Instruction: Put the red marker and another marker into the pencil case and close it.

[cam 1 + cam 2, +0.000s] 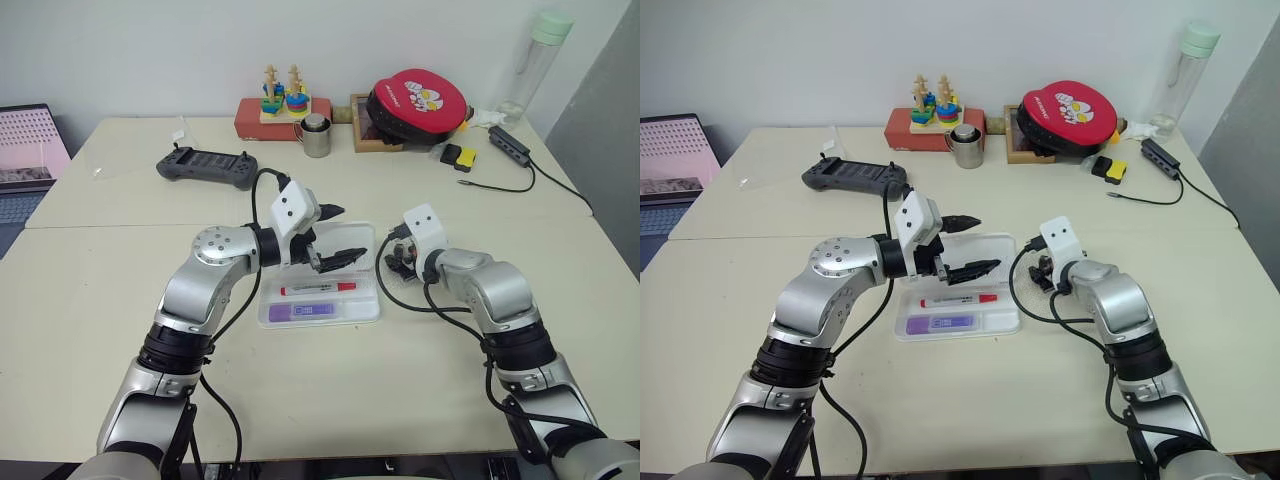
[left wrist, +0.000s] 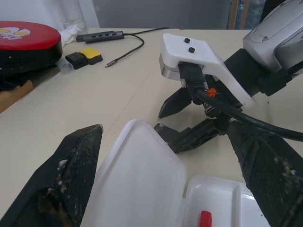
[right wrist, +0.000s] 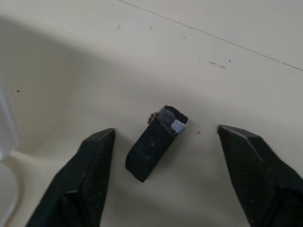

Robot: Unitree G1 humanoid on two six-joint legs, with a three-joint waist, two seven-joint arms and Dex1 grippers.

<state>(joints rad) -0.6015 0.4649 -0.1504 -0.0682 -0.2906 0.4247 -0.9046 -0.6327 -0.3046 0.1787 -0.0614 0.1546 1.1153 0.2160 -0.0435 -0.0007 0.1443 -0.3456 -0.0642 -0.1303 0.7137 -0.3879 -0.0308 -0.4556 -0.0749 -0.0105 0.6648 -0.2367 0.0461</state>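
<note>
Left eye view first, going from the left side to the right. At about 10 o'clock on the pale cream desk [image 1: 120, 380] lies a dark grey game controller [image 1: 206, 167]. Behind it, near 12 o'clock, sits a red box with little wooden stacking toys [image 1: 284, 108], and a small shiny metal cup [image 1: 317, 136] stands just beside it.

In the middle of the desk is the white plastic pencil case [image 1: 368, 308] with rounded corners. Its lid [image 2: 137, 184] is up and open. Inside the tray lies the slim white red marker [image 1: 318, 289] with its red cap pointing to 3 o'clock. Just below it, at 6 o'clock from it, lies the flat lilac-purple marker [image 1: 302, 311]. Both markers rest in the case and nothing holds them.

The left end effector [image 1: 338, 235] hangs over the back part of the case, at 12 o'clock from the markers. Its two black fingers are spread wide apart and hold nothing. In the left wrist view the open lid sits between those fingers.

The right end effector [image 1: 402, 258] is low by the desk at 3 o'clock from the case, close to its right edge. In the right wrist view its two black fingers [image 3: 80, 184] stand apart with nothing gripped. A small black block [image 3: 154, 144] lies on the desk between them.

Far back at 1 o'clock is a round red and black pouch [image 1: 417, 103]. A tall clear bottle with a pale green cap [image 1: 536, 62] stands at 2 o'clock, and a black cable hub [image 1: 509, 145] lies near it.
</note>
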